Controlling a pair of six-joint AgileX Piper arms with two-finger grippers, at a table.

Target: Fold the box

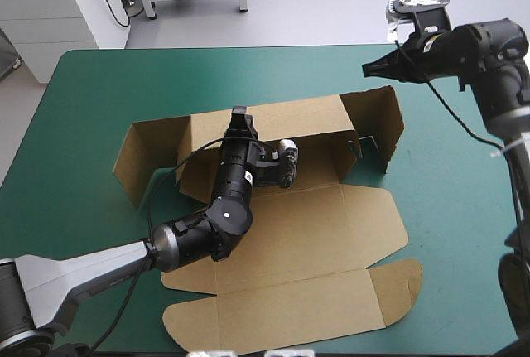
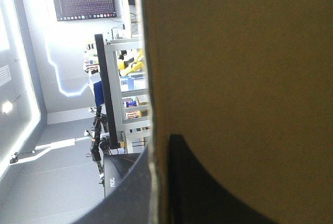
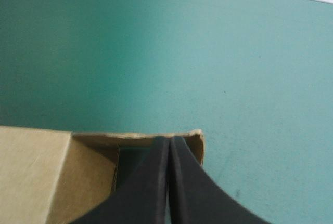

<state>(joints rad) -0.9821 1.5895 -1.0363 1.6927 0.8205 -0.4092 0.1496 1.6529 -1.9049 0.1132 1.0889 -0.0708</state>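
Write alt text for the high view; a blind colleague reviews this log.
A half-folded brown box lies on a teal-green table, its rear wall and two end flaps standing, its lid flat toward the near edge. The left gripper pinches the rear wall's top edge; the right gripper, shut, hangs above the far right flap.

Glossy black jointed arms, silver-grey left forearm, black fin-shaped tool fingers.

One brown box, a cut sheet of board with some walls raised, lies on one bench with a teal-green cover. Two grippers are present: the left gripper and the right gripper. Each carries two broad black fingers, four in all.
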